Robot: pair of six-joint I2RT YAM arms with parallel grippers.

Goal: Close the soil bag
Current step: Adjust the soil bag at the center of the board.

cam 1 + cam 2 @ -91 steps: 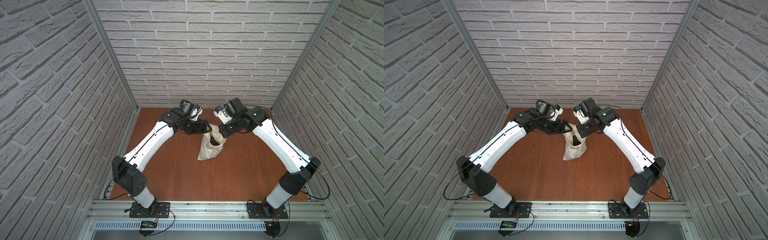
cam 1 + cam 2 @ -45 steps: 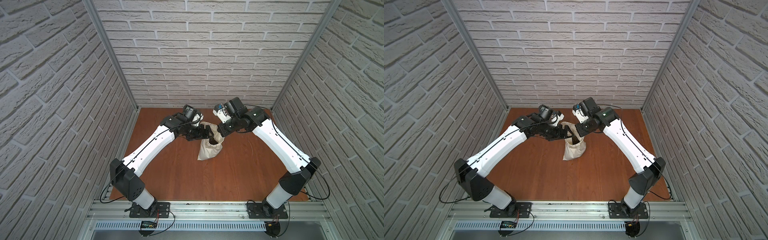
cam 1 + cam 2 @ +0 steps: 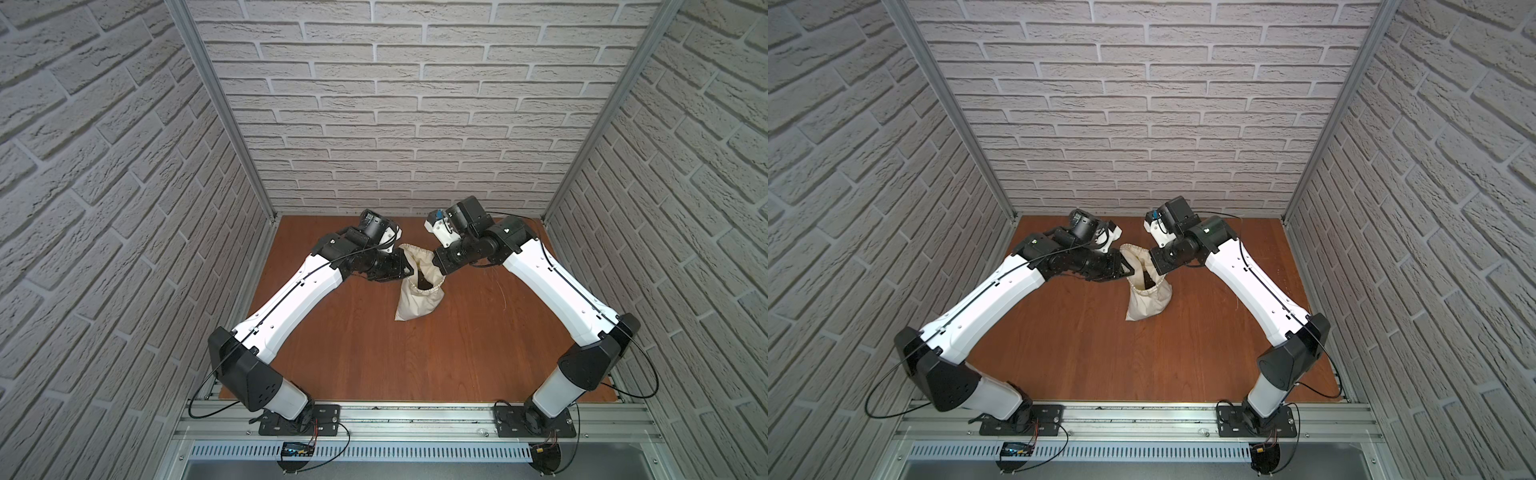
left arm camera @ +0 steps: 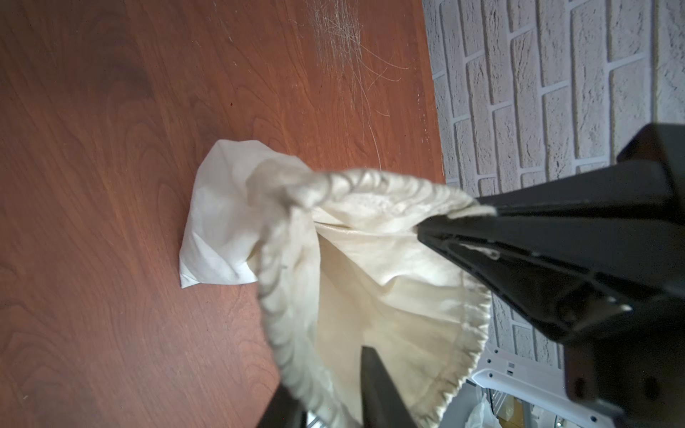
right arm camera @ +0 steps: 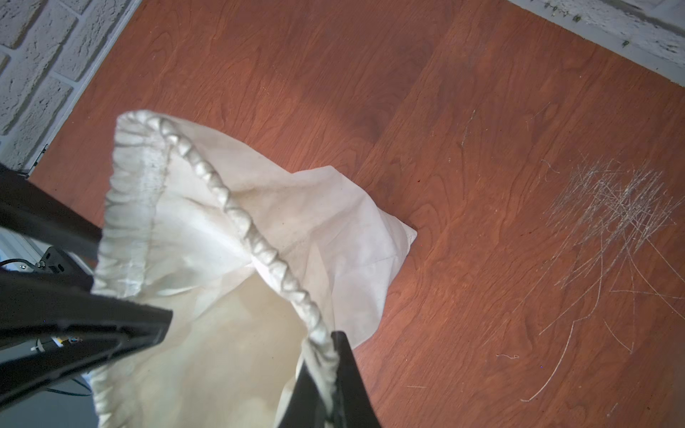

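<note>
Bag (image 3: 417,305) held up by its hem (image 5: 259,241), mouth open.
It stands mid-tabletop (image 3: 374,353) between the arms; left fingers (image 4: 519,259) are closing on one side of the hem, right fingers (image 5: 352,385) pinch the opposite side; likely so that pulling apart draws the mouth flat and shut.

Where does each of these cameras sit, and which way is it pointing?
Top views: twin eyes high over the aluminium front rail, looking down at the cream-white cloth drawstring bag on the reddish-brown wooden tabletop; left arm and right arm show whole.
Left wrist: on the left arm, looking along the left end effector at the bag's hem.
Right wrist: on the right arm, looking along the right end effector at the same hem.
Shared: each wrist view catches the opposite end effector; all show the bag.
</note>
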